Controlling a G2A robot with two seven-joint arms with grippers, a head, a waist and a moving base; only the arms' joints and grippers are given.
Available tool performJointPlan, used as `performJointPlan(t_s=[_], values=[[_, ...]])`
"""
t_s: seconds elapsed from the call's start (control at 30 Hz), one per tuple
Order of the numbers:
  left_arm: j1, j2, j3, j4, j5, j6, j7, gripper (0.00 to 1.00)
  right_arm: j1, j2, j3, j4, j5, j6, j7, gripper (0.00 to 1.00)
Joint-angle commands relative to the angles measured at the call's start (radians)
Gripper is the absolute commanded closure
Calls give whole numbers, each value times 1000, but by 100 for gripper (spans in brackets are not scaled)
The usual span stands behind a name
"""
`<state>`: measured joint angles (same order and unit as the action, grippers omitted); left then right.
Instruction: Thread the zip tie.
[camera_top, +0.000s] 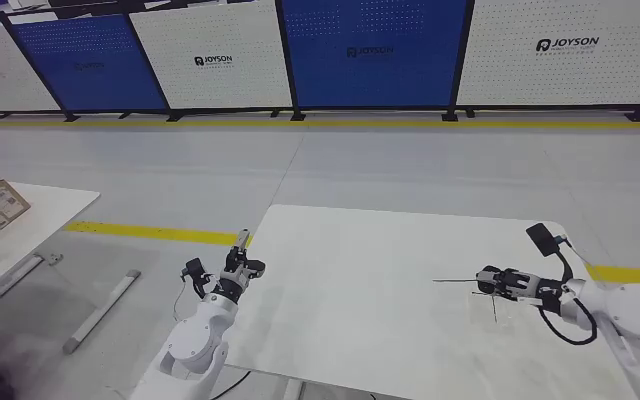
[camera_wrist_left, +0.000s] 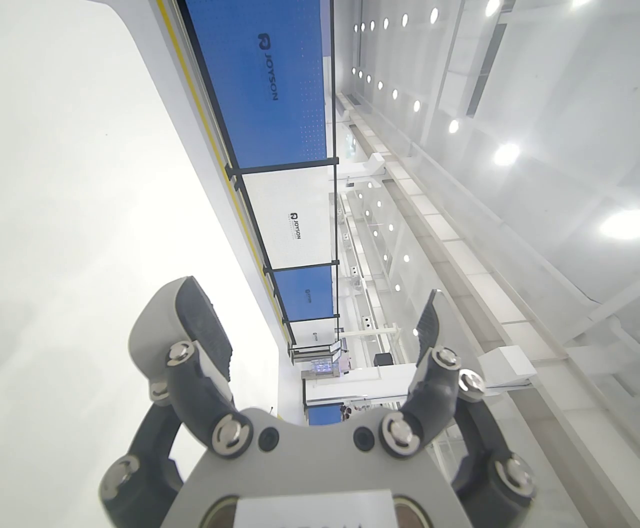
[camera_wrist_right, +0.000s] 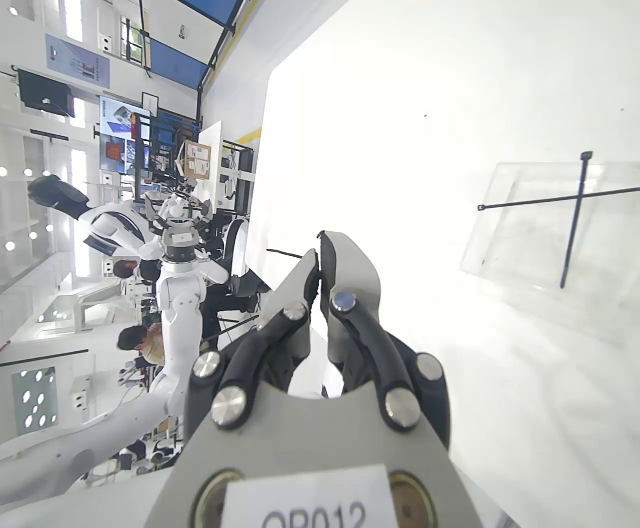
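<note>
My right gripper (camera_wrist_right: 318, 250) is shut on a thin black zip tie (camera_wrist_right: 284, 253), which sticks out sideways from between the fingertips. In the top view this zip tie (camera_top: 455, 281) juts level from the right gripper (camera_top: 484, 282) toward the table's middle, above the right part of the white table (camera_top: 360, 300). Two more black zip ties (camera_wrist_right: 575, 220) lie crossed on a clear tray (camera_wrist_right: 505, 235) beside that gripper. My left gripper (camera_wrist_left: 315, 305) is open and holds nothing. It stands at the table's left edge, as the top view's left gripper (camera_top: 240, 248) shows, pointing about level toward the back.
The white table has a wide bare middle between the two arms. A second white table (camera_top: 40, 215) stands to the far left, across a strip of grey floor. Blue and white panels (camera_top: 370, 50) line the back.
</note>
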<state>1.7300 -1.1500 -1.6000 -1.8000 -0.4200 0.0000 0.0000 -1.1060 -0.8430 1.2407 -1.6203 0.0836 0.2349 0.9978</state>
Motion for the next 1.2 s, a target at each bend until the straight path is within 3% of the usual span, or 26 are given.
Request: performJointPlan(t_s=[0.0,0.17,0.27,0.43,0.53,1.0,1.1,1.17], values=[[0,0,0,0,0,0,0,0,0,0,0,0,0,0,0,100],[0,0,0,0,0,0,0,0,-29,-13,-11,-26,50,-11,-122,100],[0,0,0,0,0,0,0,0,-54,-22,-32,-77,27,-23,-225,100],[0,0,0,0,0,0,0,0,-83,-35,-109,-179,-114,-65,-357,100],[0,0,0,0,0,0,0,0,-78,-45,-160,-181,-220,-91,-428,100],[0,0,0,0,0,0,0,0,-80,-46,-160,-181,-225,-95,-435,100],[-2,2,-2,-13,-14,52,-48,0,-75,-48,-173,-190,-327,-102,-463,100],[5,4,-18,-47,-33,125,-80,0,-67,-52,-192,-200,-385,-117,-478,100]])
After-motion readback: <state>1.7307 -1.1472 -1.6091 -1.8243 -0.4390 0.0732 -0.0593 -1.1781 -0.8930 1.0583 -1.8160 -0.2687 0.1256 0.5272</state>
